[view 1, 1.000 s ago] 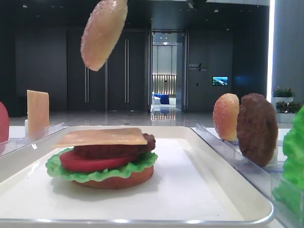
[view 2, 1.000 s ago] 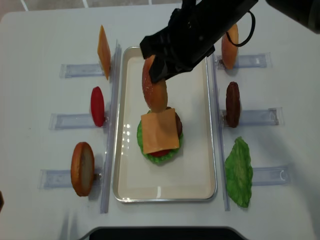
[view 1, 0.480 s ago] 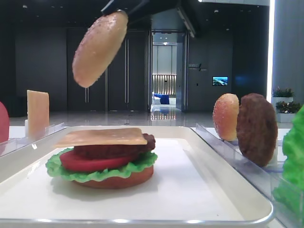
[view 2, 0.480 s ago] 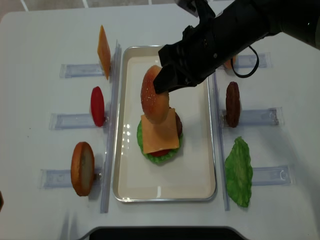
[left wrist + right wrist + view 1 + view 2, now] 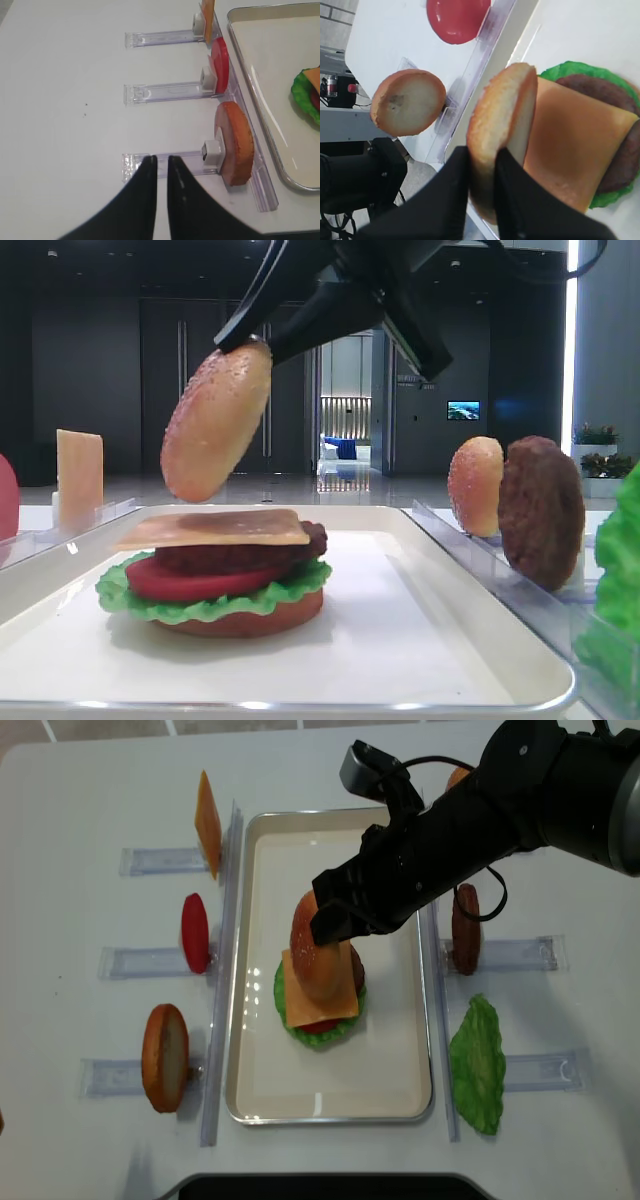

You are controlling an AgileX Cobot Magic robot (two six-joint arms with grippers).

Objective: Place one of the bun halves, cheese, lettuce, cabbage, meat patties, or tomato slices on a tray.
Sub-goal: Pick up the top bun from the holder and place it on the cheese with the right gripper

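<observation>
the right pincer [image 5: 482, 165] is clamped on a top bun half [image 5: 502, 135], holding it tilted on edge just above the cheese slice [image 5: 575, 150] that tops the stacked burger [image 5: 320, 995] on the tray [image 5: 400, 1090]. the left pincer [image 5: 160, 165] hangs over the white worktop [image 5: 75, 75] near a standing bun half [image 5: 235, 142], its jaws nearly together, holding nothing.

- tray [image 5: 420, 1060] sits mid-desk [image 5: 80, 820], with the stacked burger [image 5: 320, 1005] in it
- top bun [image 5: 318, 955] hangs tilted just over the stack, in the right hand [image 5: 335, 925]
- left of the tray: cheese slice [image 5: 207, 810], tomato slice [image 5: 195, 932], bun half [image 5: 165, 1057], back to front
- right side: patty [image 5: 465, 928], then lettuce [image 5: 478, 1065] nearer the front
</observation>
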